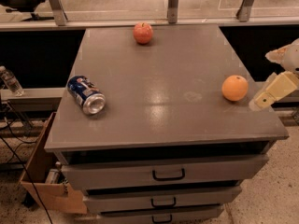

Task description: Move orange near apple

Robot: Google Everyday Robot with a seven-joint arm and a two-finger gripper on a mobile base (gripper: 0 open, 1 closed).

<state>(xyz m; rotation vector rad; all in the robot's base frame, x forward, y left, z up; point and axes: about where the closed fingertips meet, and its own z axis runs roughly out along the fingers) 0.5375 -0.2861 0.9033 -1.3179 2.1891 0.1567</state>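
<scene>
The orange (pixel 234 87) sits on the grey cabinet top (pixel 163 78) near its right edge. The apple (pixel 143 33), red-orange, sits at the far edge of the top, near the middle. My gripper (pixel 271 93) is at the right edge of the camera view, just right of the orange and apart from it, by the cabinet's right edge. Only two pale fingers and part of the wrist show.
A blue soda can (pixel 86 94) lies on its side at the left of the top. The cabinet has several drawers (pixel 168 174) in front. A cardboard box (pixel 44 181) stands on the floor at the left. A plastic bottle (pixel 10 80) is at far left.
</scene>
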